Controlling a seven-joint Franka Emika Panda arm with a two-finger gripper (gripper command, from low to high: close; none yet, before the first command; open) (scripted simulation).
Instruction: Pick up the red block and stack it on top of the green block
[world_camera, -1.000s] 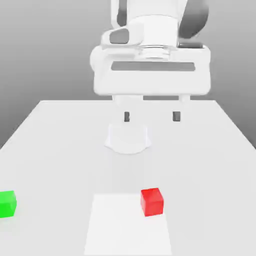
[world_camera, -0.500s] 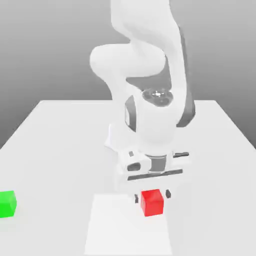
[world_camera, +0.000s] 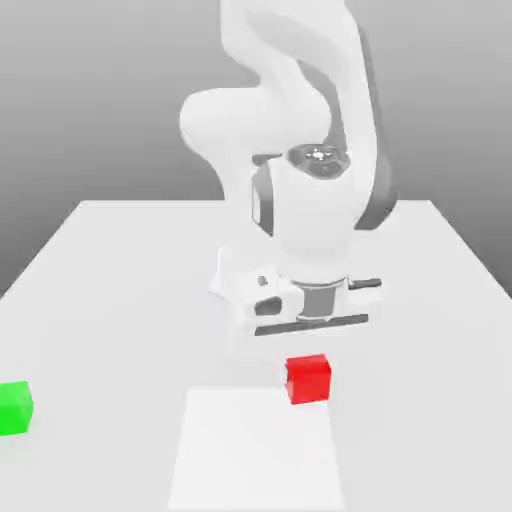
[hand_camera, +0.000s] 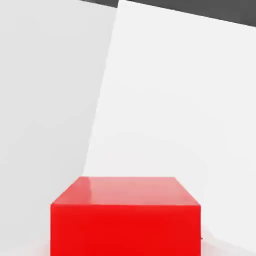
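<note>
Green block (world_camera: 14, 408) well apart from red block (world_camera: 308, 379), table (world_camera: 110, 300) between.

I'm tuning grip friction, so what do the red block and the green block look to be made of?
The red block: a solid, hard, plastic-like cube with a smooth finish; its top carries a faint sheen in the hand view. The green block: the same flat, uniform colour and crisp edges, likely the same material, though nothing shows it for certain.

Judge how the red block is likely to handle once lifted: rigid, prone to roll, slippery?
The red block looks like a rigid cube with flat faces and sharp edges, so it probably won't squash or roll. Its faces look smooth, with a slight sheen on top in the hand view, so it might slip in a loose grip.
</note>
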